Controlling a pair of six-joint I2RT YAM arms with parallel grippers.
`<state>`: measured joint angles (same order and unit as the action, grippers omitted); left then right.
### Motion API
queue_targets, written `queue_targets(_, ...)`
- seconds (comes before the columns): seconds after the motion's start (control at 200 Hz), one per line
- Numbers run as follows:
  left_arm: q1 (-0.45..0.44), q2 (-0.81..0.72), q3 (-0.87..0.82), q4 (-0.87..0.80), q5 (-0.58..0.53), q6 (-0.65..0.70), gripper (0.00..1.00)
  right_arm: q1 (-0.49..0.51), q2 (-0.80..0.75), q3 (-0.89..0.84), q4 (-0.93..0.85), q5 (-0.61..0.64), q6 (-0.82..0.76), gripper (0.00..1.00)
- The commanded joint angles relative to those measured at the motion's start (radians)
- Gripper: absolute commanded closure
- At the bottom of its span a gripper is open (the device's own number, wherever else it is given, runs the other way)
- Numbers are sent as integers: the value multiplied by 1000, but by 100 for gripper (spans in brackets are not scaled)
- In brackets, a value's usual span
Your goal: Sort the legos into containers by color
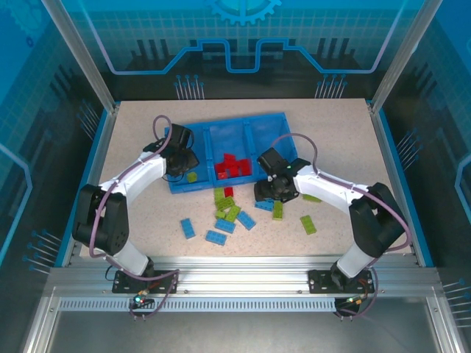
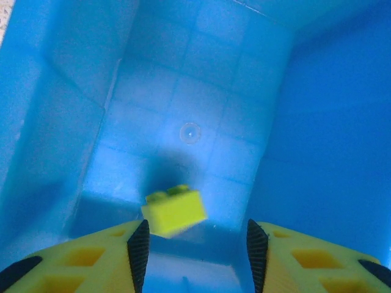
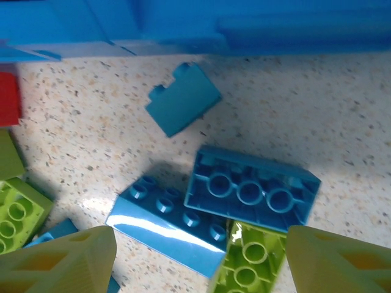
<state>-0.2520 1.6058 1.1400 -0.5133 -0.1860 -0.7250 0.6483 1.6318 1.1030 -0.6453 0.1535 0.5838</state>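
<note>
The blue tray (image 1: pixel 221 122) holds the containers side by side. My left gripper (image 1: pixel 180 158) hangs over the left one, open (image 2: pixel 197 235). A lime brick (image 2: pixel 175 210) sits tilted and loose just below the jaws, near the left pad, over the tray floor (image 2: pixel 201 91). Red bricks (image 1: pixel 232 166) lie in the middle container. My right gripper (image 1: pixel 268 193) is low over the table in front of the tray, open (image 3: pixel 201 244). Under it lie a studs-up blue brick (image 3: pixel 168 223), an upside-down blue brick (image 3: pixel 250 189) and an upside-down lime brick (image 3: pixel 247 268).
Loose lime bricks (image 1: pixel 224 204) and blue bricks (image 1: pixel 216 237) are scattered on the speckled table in front of the tray. More lime bricks (image 1: pixel 307 224) lie to the right. A small blue brick (image 3: pixel 183 97) rests near the tray wall (image 3: pixel 183 24).
</note>
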Motion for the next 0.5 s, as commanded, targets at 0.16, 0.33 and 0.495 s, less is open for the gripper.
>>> queue_targets(0.16, 9, -41, -9, 23, 51, 7, 37, 29, 22, 25, 4, -11, -82, 27)
queue_targets(0.33, 7, -106, -77, 41, 57, 5, 14, 22, 11, 12, -61, 21, -45, 27)
queue_targets(0.495, -1, -165, -130, 44, 48, 28, 1, 24, -23, -39, -79, 45, 20, 26)
